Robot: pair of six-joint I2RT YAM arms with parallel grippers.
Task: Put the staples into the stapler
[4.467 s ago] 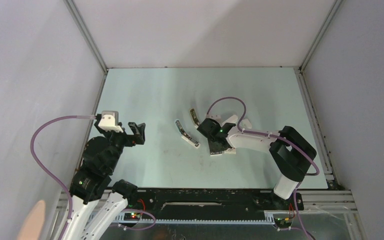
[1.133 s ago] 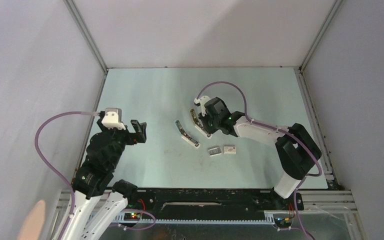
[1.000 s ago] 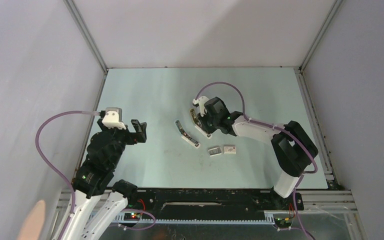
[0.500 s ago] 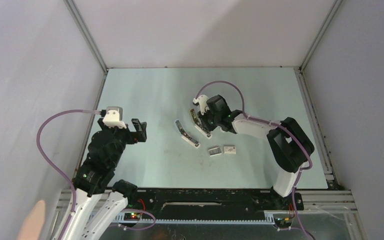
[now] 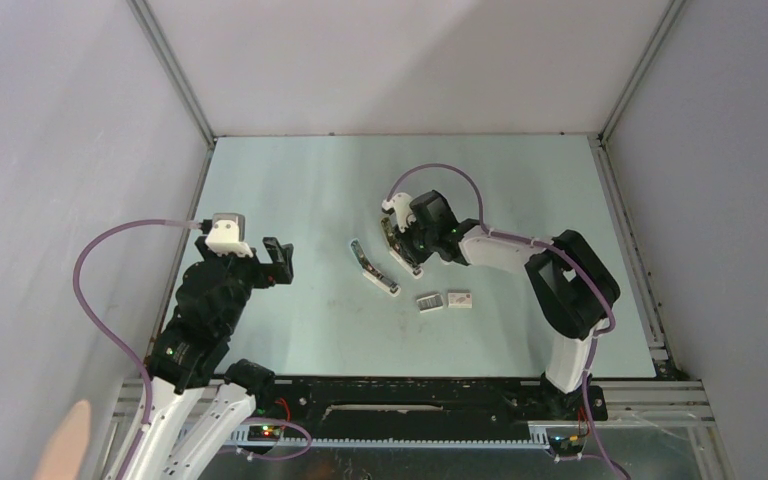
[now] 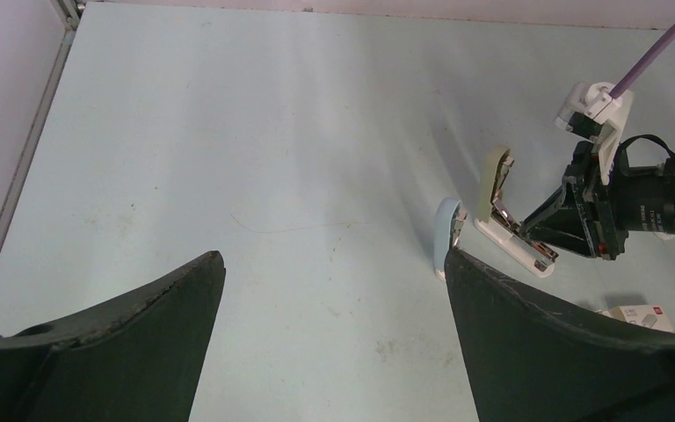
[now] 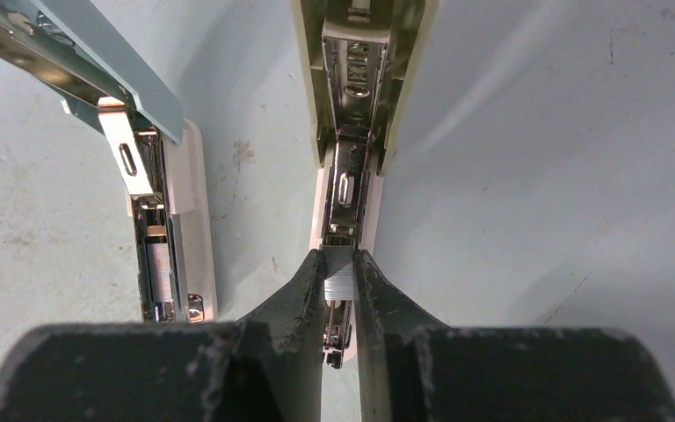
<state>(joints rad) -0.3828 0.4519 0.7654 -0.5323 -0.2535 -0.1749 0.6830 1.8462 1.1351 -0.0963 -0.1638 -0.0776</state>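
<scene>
Two staplers lie swung open mid-table: a cream one [image 5: 392, 236] and a pale blue one [image 5: 372, 268]. My right gripper [image 5: 410, 252] is shut on a small grey striped strip of staples [image 7: 339, 276]. It holds the strip right over the open metal channel of the cream stapler [image 7: 359, 114], in line with it. The blue stapler [image 7: 165, 237] lies just to its left. A greyish striped block of staples [image 5: 428, 301] lies on the table nearer the arms. My left gripper [image 5: 278, 262] is open and empty at the left, apart from everything [image 6: 334, 259].
A small white box [image 5: 460, 298] with red print lies right of the grey block and shows at the edge of the left wrist view [image 6: 637, 314]. The pale green table [image 5: 300, 190] is fenced by grey walls and metal rails at the left, back and right.
The right gripper left the grey block and white box and moved up-left to the cream stapler. In the last second it only edged a little further along it. The left arm barely moved.
</scene>
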